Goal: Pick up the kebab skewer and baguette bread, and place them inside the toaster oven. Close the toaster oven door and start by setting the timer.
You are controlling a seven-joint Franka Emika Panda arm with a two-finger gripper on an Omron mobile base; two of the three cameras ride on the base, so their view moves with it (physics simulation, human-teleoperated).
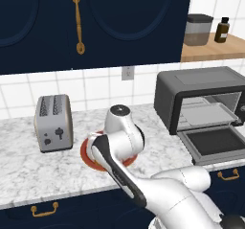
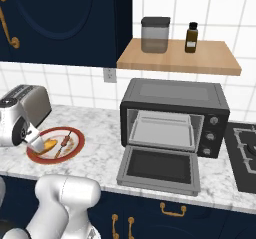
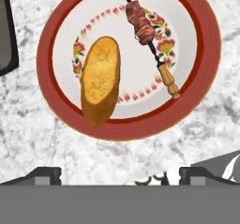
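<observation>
- Hand view: the gripper [image 3: 120, 174] hangs above the counter just off the rim of the plate [image 3: 206, 78], its two tips wide apart and holding nothing.
- The baguette [image 3: 100, 80] lies on the plate ahead of the tips and slightly toward the left one, apart from both.
- The skewer [image 3: 147, 35] lies on the same plate, farther off and toward the right tip, beside the baguette and not touching it.
- Right base view: the gripper [image 2: 34, 142] is at the plate's [image 2: 75, 150] left edge, close over the baguette [image 2: 46, 146]; the skewer [image 2: 64, 143] is just to its right.
- Count: one baguette, one skewer, one plate, one oven [image 2: 175, 95], one toaster [image 2: 22, 108].
- The baguette is a short, stubby golden-yellow piece with speckled crust, rounded at both ends.
- The skewer is a thin dark stick with red-brown meat chunks near its middle and a turned wooden handle at one end.
- The oven is dark grey and boxy, to the right of the plate and well apart from it; its door [image 2: 159, 169] hangs open and flat, and a pale tray sits inside.
- Left base view: the arm covers most of the plate [image 1: 86, 152]; the oven [image 1: 201, 82] stands open at right.
</observation>
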